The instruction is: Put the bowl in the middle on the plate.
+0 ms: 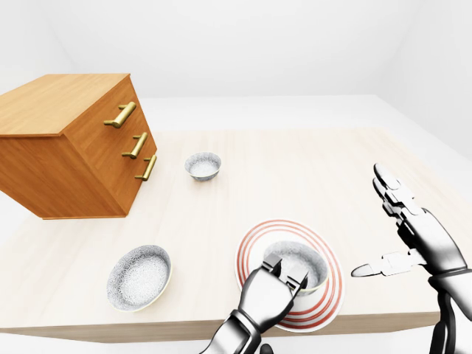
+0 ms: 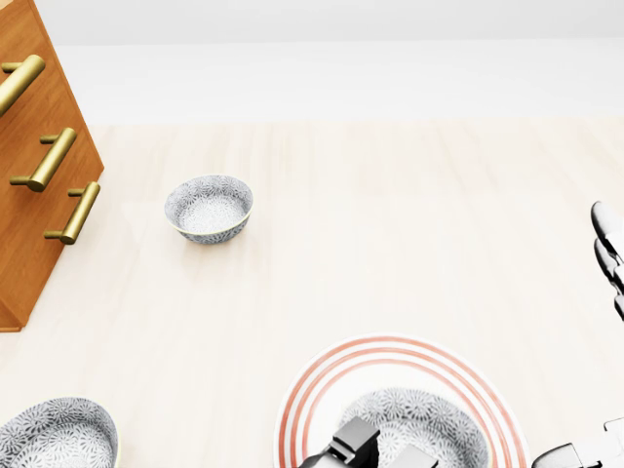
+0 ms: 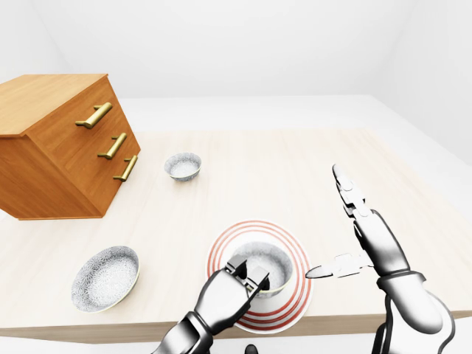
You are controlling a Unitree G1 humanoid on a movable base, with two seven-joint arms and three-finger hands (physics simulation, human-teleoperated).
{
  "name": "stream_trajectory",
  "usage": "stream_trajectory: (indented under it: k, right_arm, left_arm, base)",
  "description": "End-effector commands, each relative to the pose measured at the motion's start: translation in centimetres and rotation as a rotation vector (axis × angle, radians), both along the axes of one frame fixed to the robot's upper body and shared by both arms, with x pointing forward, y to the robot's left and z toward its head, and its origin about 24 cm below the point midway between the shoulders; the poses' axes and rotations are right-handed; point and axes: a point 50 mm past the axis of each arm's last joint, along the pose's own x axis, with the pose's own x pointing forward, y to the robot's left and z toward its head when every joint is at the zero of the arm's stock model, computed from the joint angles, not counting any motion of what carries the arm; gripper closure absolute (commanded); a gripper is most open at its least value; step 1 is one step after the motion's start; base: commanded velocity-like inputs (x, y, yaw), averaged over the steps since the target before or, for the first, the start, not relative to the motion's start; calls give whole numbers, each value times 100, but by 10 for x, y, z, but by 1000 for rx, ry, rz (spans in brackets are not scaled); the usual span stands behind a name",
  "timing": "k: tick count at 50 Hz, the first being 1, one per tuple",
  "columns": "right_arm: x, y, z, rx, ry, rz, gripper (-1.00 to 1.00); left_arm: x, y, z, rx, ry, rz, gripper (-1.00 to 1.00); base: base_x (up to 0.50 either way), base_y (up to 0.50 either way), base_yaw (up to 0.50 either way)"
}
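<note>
Bare white simulated room, home-like: pale wood table (image 1: pixel 310 155), wooden drawer chest (image 1: pixel 74 147), patterned bowls (image 1: pixel 202 166), striped plate (image 1: pixel 295 230).

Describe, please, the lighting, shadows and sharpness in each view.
Left-eye view: even, diffuse light, sharp throughout, only faint shadow under the upper bowl. Head view: pale table barely contrasts with the white background; the plate is cropped below. Right-eye view: soft sheen on the right hand, no glare.

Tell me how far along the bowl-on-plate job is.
Looks done: the grey patterned ceramic bowl sits inside the white plate with red rings. In hand: the left hand has its fingers closed on the bowl's near rim. The right hand hangs open to the plate's right, holding nothing. Left to do: let go of the bowl and pull the left hand clear.
</note>
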Motion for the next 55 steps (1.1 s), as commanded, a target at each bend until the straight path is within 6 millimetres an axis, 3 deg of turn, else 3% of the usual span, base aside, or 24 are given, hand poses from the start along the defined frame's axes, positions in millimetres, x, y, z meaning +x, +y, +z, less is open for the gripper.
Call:
stream_trajectory:
  k: [1, 20, 22, 23, 25, 26, 27, 28, 29, 55]
  right_arm:
    - [0, 0, 0, 0, -2, -1, -100]
    - [0, 0, 1, -5, -5, 0, -100]
    - [0, 0, 1, -3, -4, 0, -100]
    - [0, 0, 1, -2, -2, 0, -100]
    - [1, 0, 0, 1, 2, 0, -100]
    - [1, 0, 0, 1, 2, 0, -100]
    - [1, 0, 0, 1, 2, 0, -100]
    - [1, 0, -1, 2, 2, 0, -100]
    - [0, 0, 0, -1, -1, 1, -100]
    - [1, -1, -1, 2, 3, 0, -100]
  left_arm:
    - [0, -1, 2, -13, -11, 4, 100]
    - [1, -2, 0, -13, -4, 2, 100]
    - [1, -2, 0, -12, -2, 3, 89]
    - [1, -2, 0, -12, -1, 3, 73]
    - [2, -1, 0, -12, -2, 5, 20]
    - [2, -1, 0, -11, -3, 6, -39]
    - [2, -1, 0, -11, -3, 6, -39]
    - [2, -1, 0, -12, -2, 7, -90]
    - [1, -1, 0, -13, -4, 7, -100]
    - [5, 0, 8, -28, -24, 16, -100]
  base:
    - [0, 0, 0]
    - [0, 0, 0]
    - [0, 0, 0]
    - [0, 0, 0]
    - [0, 0, 0]
    - [0, 0, 0]
    - [0, 0, 0]
    - [0, 0, 0]
    - [0, 0, 0]
    - [0, 0, 0]
